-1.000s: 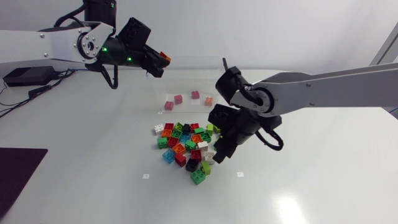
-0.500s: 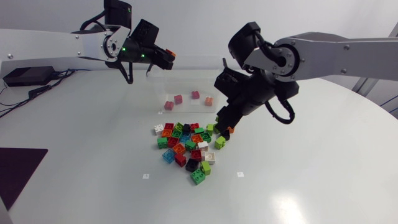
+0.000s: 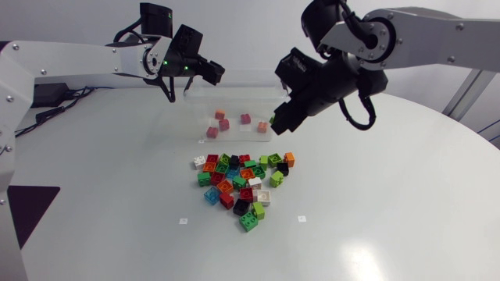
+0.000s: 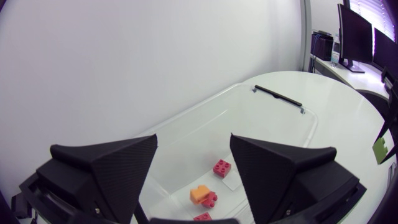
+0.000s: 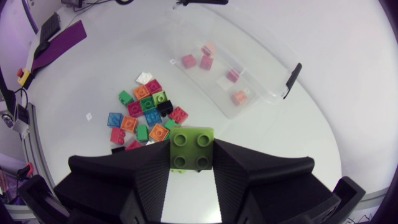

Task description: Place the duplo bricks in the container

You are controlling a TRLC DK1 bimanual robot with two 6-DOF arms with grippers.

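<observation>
The clear container [image 3: 234,97] holds several bricks, among them an orange brick [image 3: 219,114] [image 4: 199,195] lying against red ones [image 4: 221,167]. My left gripper [image 3: 208,72] [image 4: 193,146] hangs open and empty above the container's back left corner. My right gripper [image 3: 280,121] [image 5: 192,158] is shut on a green brick [image 5: 192,149] [image 3: 275,119] and is raised beside the container's right end. In the left wrist view the green brick [image 4: 380,149] shows past the container [image 4: 280,121]. A pile of loose bricks [image 3: 238,183] [image 5: 146,115] lies on the table in front of the container [image 5: 249,56].
A single orange brick [image 3: 289,158] sits at the pile's right edge. Two small white markers [image 3: 183,221] [image 3: 301,218] lie on the table in front of the pile. A black clip [image 5: 291,79] stands on the container's right end.
My left gripper has opened and its orange brick has dropped into the container. My right arm has risen from the pile with the green brick and moved to the container's right end.
</observation>
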